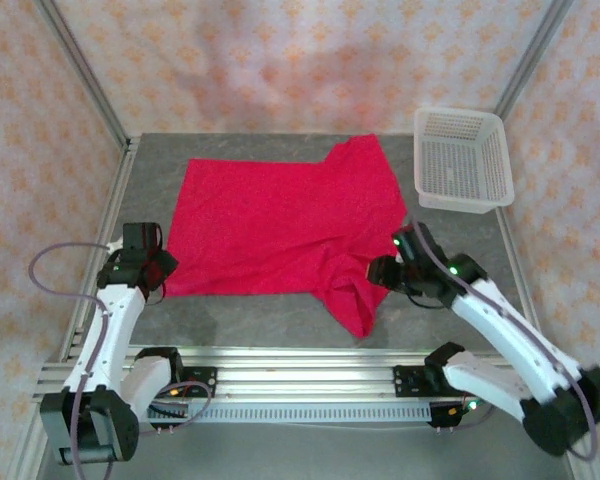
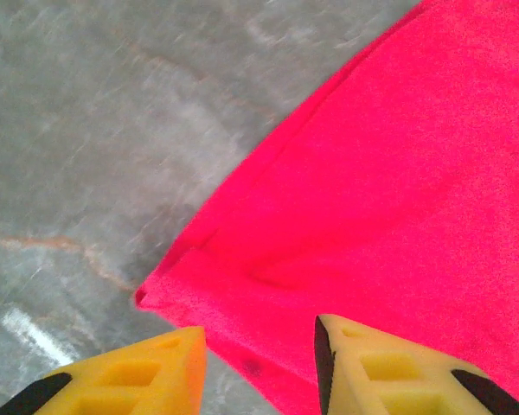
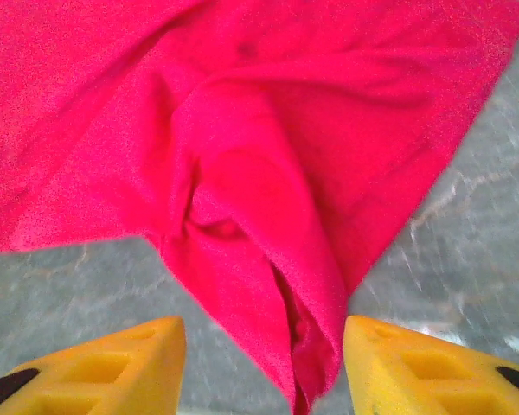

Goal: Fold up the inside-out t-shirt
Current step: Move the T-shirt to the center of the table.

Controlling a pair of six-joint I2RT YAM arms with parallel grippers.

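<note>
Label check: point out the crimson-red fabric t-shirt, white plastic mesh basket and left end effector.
crimson-red fabric t-shirt (image 1: 270,225), top external view, mid-body
white plastic mesh basket (image 1: 465,200), top external view, near wall
left end effector (image 2: 259,333), left wrist view, between fingertips

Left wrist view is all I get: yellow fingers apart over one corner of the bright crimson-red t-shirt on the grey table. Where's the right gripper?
Observer: The right gripper is at the near right of the bright crimson-red t-shirt, fingers apart over a bunched sleeve.
Operator: Is the rest flat?
Observer: Mostly. The body lies spread across the grey table; that near right sleeve is the rumpled part.
Operator: Anything else up there?
Observer: A white plastic mesh basket at the table's far right corner, beside the t-shirt's far sleeve.
</note>
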